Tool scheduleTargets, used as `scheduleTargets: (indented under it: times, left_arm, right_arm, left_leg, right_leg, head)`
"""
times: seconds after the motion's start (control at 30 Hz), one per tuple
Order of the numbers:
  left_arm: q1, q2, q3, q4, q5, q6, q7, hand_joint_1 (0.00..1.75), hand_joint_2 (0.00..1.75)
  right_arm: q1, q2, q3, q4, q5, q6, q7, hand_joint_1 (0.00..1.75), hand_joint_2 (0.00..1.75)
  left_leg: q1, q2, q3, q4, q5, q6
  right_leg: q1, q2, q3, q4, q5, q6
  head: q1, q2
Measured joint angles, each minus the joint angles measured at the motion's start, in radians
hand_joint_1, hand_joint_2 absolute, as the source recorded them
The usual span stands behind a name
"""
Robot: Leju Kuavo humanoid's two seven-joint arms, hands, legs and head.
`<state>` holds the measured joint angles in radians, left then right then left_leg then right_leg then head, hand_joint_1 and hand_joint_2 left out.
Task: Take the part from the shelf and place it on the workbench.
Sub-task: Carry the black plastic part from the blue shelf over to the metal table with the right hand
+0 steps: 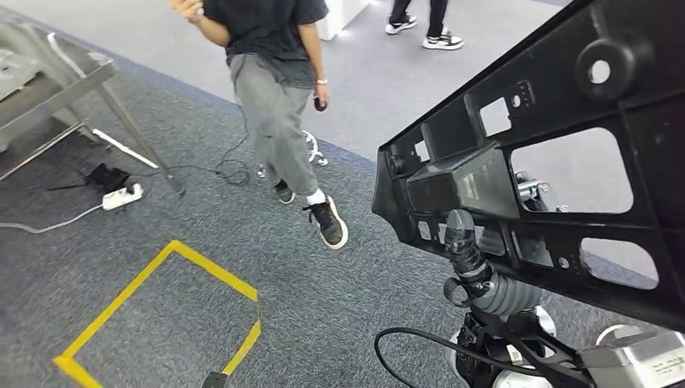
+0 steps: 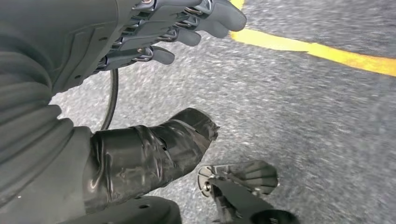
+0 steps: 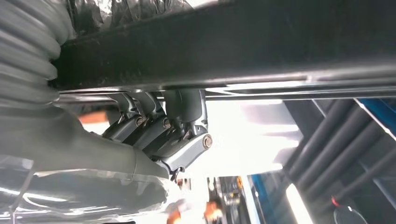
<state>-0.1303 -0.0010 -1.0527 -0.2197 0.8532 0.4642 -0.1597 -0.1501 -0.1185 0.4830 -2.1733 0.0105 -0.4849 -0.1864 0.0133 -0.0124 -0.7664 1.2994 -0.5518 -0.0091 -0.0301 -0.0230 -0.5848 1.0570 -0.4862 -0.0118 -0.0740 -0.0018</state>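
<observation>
Right hand [image 3: 159, 135] grips the black part [image 1: 557, 162]; left hand [image 2: 154, 32] hangs loosely open.

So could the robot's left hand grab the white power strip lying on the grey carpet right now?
Probably not. The left hand hangs empty over the grey carpet near the yellow tape line, while the white power strip lies far off by the metal table's leg.
</observation>
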Motion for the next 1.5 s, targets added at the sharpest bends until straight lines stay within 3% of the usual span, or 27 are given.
scheduleTargets:
  times: [0.03, 0.07, 0.13, 0.2, 0.23, 0.3, 0.37, 0.43, 0.47, 0.5, 0.53, 0.6, 0.67, 0.73, 0.77, 0.8, 0.87, 0.93, 1.0, 1.03, 1.1, 1.17, 1.23, 1.3, 1.37, 1.43, 1.5]
  left_arm:
    - [0.000, 0.000, -0.002, 0.000, -0.002, 0.000, 0.007, 0.00, 1.75]
    - [0.001, 0.000, -0.003, 0.000, -0.004, 0.001, 0.014, 0.00, 1.75]
    - [0.001, 0.001, -0.003, 0.000, -0.007, 0.005, 0.022, 0.00, 1.75]
    - [-0.004, 0.002, -0.004, 0.000, -0.009, 0.011, 0.027, 0.00, 1.75]
    - [-0.005, 0.002, -0.004, 0.000, -0.010, 0.012, 0.028, 0.00, 1.75]
    - [-0.002, 0.002, -0.005, 0.000, -0.010, 0.014, 0.029, 0.00, 1.75]
    - [0.001, 0.000, -0.008, 0.000, -0.011, 0.016, 0.029, 0.00, 1.75]
    - [-0.003, -0.001, -0.011, 0.000, -0.012, 0.018, 0.026, 0.00, 1.75]
    - [-0.005, -0.001, -0.013, 0.000, -0.012, 0.019, 0.024, 0.00, 1.75]
    - [-0.006, -0.001, -0.014, 0.000, -0.012, 0.020, 0.021, 0.00, 1.75]
    - [-0.006, -0.001, -0.016, 0.000, -0.012, 0.021, 0.019, 0.00, 1.75]
    - [-0.004, -0.003, -0.020, 0.000, -0.012, 0.021, 0.017, 0.00, 1.75]
    - [-0.004, -0.007, -0.022, 0.000, -0.012, 0.021, 0.016, 0.00, 1.75]
    - [-0.006, -0.008, -0.024, -0.001, -0.012, 0.021, 0.016, 0.00, 1.75]
    - [-0.006, -0.008, -0.025, -0.001, -0.012, 0.021, 0.017, 0.00, 1.75]
    - [-0.004, -0.007, -0.026, -0.001, -0.012, 0.021, 0.018, 0.00, 1.75]
    - [-0.002, -0.006, -0.027, -0.001, -0.012, 0.021, 0.020, 0.00, 1.75]
    - [-0.003, -0.007, -0.027, -0.001, -0.012, 0.021, 0.021, 0.00, 1.75]
    - [-0.005, -0.008, -0.028, -0.001, -0.012, 0.020, 0.021, 0.00, 1.75]
    - [-0.004, -0.008, -0.028, -0.001, -0.012, 0.020, 0.021, 0.00, 1.75]
    - [-0.003, -0.008, -0.028, -0.001, -0.012, 0.020, 0.022, 0.00, 1.75]
    - [-0.004, -0.008, -0.028, -0.001, -0.012, 0.021, 0.022, 0.00, 1.75]
    - [-0.007, -0.008, -0.028, -0.001, -0.011, 0.021, 0.021, 0.00, 1.75]
    - [-0.006, -0.008, -0.028, -0.001, -0.010, 0.021, 0.021, 0.00, 1.75]
    - [-0.002, -0.007, -0.028, -0.001, -0.009, 0.021, 0.020, 0.00, 1.75]
    - [-0.003, -0.008, -0.028, -0.001, -0.009, 0.021, 0.020, 0.00, 1.75]
    - [-0.005, -0.008, -0.028, -0.001, -0.009, 0.021, 0.020, 0.00, 1.75]
  right_arm:
    - [0.000, 0.000, 0.000, 0.000, -0.001, 0.001, 0.001, 1.75, 1.75]
    - [-0.002, 0.000, 0.000, 0.000, -0.002, 0.001, 0.002, 1.75, 1.75]
    - [-0.010, 0.000, 0.000, 0.000, -0.002, 0.000, 0.010, 1.75, 1.75]
    - [-0.021, 0.000, 0.000, 0.000, -0.001, 0.000, 0.019, 1.75, 1.75]
    - [-0.025, 0.000, 0.000, 0.000, -0.001, 0.000, 0.022, 1.75, 1.75]
    - [-0.031, 0.000, 0.000, -0.001, 0.000, 0.000, 0.025, 1.75, 1.75]
    - [-0.037, 0.000, 0.000, -0.002, 0.000, 0.000, 0.027, 1.75, 1.75]
    - [-0.039, -0.002, -0.001, -0.004, 0.001, -0.002, 0.027, 1.75, 1.75]
    - [-0.039, -0.003, -0.001, -0.004, 0.001, -0.003, 0.027, 1.75, 1.75]
    - [-0.038, -0.003, -0.001, -0.004, 0.001, -0.005, 0.028, 1.75, 1.75]
    - [-0.038, -0.004, -0.001, -0.003, 0.001, -0.007, 0.028, 1.75, 1.75]
    - [-0.038, -0.004, -0.001, -0.003, 0.001, -0.009, 0.028, 1.75, 1.75]
    - [-0.039, -0.004, -0.001, -0.003, 0.001, -0.010, 0.027, 1.75, 1.75]
    - [-0.038, -0.004, -0.001, -0.003, 0.001, -0.010, 0.027, 1.75, 1.75]
    - [-0.039, -0.004, -0.001, -0.003, 0.001, -0.010, 0.028, 1.75, 1.75]
    - [-0.039, -0.004, -0.001, -0.003, 0.001, -0.010, 0.028, 1.75, 1.75]
    - [-0.040, -0.004, -0.001, -0.003, 0.001, -0.010, 0.028, 1.75, 1.75]
    - [-0.040, -0.004, -0.001, -0.003, 0.001, -0.010, 0.028, 1.75, 1.75]
    - [-0.039, -0.004, -0.001, -0.003, 0.001, -0.010, 0.028, 1.75, 1.75]
    - [-0.039, -0.004, -0.001, -0.003, 0.001, -0.010, 0.028, 1.75, 1.75]
    - [-0.039, -0.004, -0.001, -0.003, 0.001, -0.011, 0.029, 1.75, 1.75]
    - [-0.040, -0.004, -0.001, -0.003, 0.001, -0.013, 0.029, 1.75, 1.75]
    - [-0.040, -0.004, -0.001, -0.003, 0.000, -0.015, 0.030, 1.75, 1.75]
    - [-0.041, -0.004, -0.001, -0.003, -0.002, -0.016, 0.031, 1.75, 1.75]
    - [-0.041, -0.004, -0.001, -0.003, -0.005, -0.017, 0.031, 1.75, 1.75]
    - [-0.040, -0.004, -0.001, -0.003, -0.006, -0.017, 0.031, 1.75, 1.75]
    - [-0.037, -0.004, -0.001, -0.002, -0.008, -0.017, 0.032, 1.75, 1.75]
  left_leg:
    - [0.000, 0.003, -0.002, -0.002, 0.014, 0.001]
    - [-0.001, 0.007, 0.017, -0.041, 0.043, 0.004]
    - [-0.009, 0.042, 0.084, -0.172, 0.100, 0.018]
    - [-0.023, 0.072, 0.123, -0.249, 0.114, 0.033]
    - [-0.029, 0.074, 0.125, -0.256, 0.109, 0.038]
    - [-0.026, 0.050, 0.132, -0.268, 0.112, 0.045]
    - [-0.018, 0.029, 0.148, -0.286, 0.117, 0.055]
    - [-0.014, 0.007, 0.156, -0.292, 0.119, 0.063]
    - [-0.014, -0.005, 0.156, -0.292, 0.119, 0.067]
    - [-0.014, -0.019, 0.156, -0.291, 0.117, 0.067]
    - [-0.014, -0.034, 0.157, -0.288, 0.115, 0.067]
    - [-0.013, -0.064, 0.158, -0.278, 0.109, 0.063]
    - [-0.012, -0.090, 0.152, -0.262, 0.099, 0.054]
    - [-0.010, -0.113, 0.140, -0.254, 0.096, 0.042]
    - [-0.008, -0.124, 0.136, -0.254, 0.098, 0.035]
    - [-0.006, -0.124, 0.134, -0.256, 0.099, 0.029]
    - [-0.009, -0.082, 0.121, -0.229, 0.085, 0.017]
    - [-0.008, -0.024, 0.071, -0.133, 0.041, 0.005]
    - [-0.002, -0.004, 0.009, -0.024, 0.006, -0.003]
    - [0.001, 0.000, -0.004, -0.007, 0.011, -0.005]
    - [0.004, 0.012, 0.027, -0.078, 0.067, -0.005]
    - [-0.003, 0.051, 0.089, -0.203, 0.116, 0.002]
    - [-0.012, 0.070, 0.114, -0.257, 0.122, 0.017]
    - [-0.014, 0.048, 0.117, -0.262, 0.120, 0.031]
    - [-0.010, 0.028, 0.130, -0.275, 0.121, 0.044]
    - [-0.006, 0.007, 0.140, -0.283, 0.124, 0.055]
    - [-0.008, -0.018, 0.141, -0.283, 0.122, 0.061]
  right_leg:
    - [0.001, -0.013, 0.003, 0.000, -0.003, 0.000]
    - [0.002, -0.024, 0.007, 0.000, -0.006, 0.000]
    - [0.006, -0.046, 0.018, -0.001, -0.013, 0.004]
    - [0.010, -0.066, 0.026, -0.006, -0.019, 0.013]
    - [0.012, -0.077, 0.029, -0.009, -0.020, 0.019]
    - [0.013, -0.088, 0.041, -0.016, -0.024, 0.030]
    - [0.012, -0.053, 0.033, 0.017, -0.048, 0.038]
    - [0.011, -0.004, -0.023, 0.125, -0.097, 0.040]
    - [0.011, 0.007, -0.060, 0.186, -0.117, 0.040]
    - [0.011, 0.012, -0.089, 0.229, -0.124, 0.041]
    - [0.010, 0.014, -0.103, 0.239, -0.111, 0.042]
    - [0.007, 0.027, -0.080, 0.156, -0.038, 0.044]
    - [0.000, 0.076, -0.038, 0.047, 0.013, 0.042]
    - [0.000, 0.106, -0.022, 0.008, 0.014, 0.037]
    - [0.001, 0.098, -0.019, 0.003, 0.014, 0.032]
    - [0.001, 0.086, -0.016, -0.001, 0.016, 0.026]
    - [-0.003, 0.061, -0.005, -0.011, 0.018, 0.013]
    - [-0.003, 0.034, 0.004, -0.016, 0.015, 0.004]
    - [-0.001, 0.004, 0.009, -0.016, 0.009, 0.001]
    - [-0.001, -0.010, 0.013, -0.016, 0.005, 0.001]
    - [-0.001, -0.034, 0.023, -0.016, -0.003, 0.005]
    - [0.002, -0.055, 0.034, -0.016, -0.012, 0.014]
    - [0.009, -0.073, 0.042, -0.020, -0.020, 0.026]
    - [0.012, -0.090, 0.053, -0.029, -0.024, 0.039]
    - [0.010, -0.069, 0.057, -0.013, -0.042, 0.049]
    - [0.009, -0.016, 0.014, 0.082, -0.092, 0.051]
    - [0.011, 0.013, -0.061, 0.210, -0.136, 0.048]
  head:
    - [0.000, 0.000]
    - [0.000, 0.000]
    - [0.000, 0.000]
    - [0.000, 0.000]
    - [0.001, 0.000]
    - [0.001, 0.000]
    - [0.004, 0.000]
    - [0.009, 0.000]
    - [0.011, 0.000]
    - [0.011, 0.000]
    - [0.012, 0.000]
    - [0.013, 0.000]
    - [0.013, 0.000]
    - [0.014, 0.000]
    - [0.014, 0.000]
    - [0.015, 0.000]
    - [0.008, 0.000]
    - [-0.001, 0.000]
    - [-0.002, 0.000]
    - [-0.002, 0.000]
    - [-0.003, 0.000]
    - [-0.003, 0.000]
    - [-0.001, 0.000]
    - [0.001, 0.000]
    - [0.006, 0.000]
    - [0.016, 0.000]
    - [0.020, 0.000]
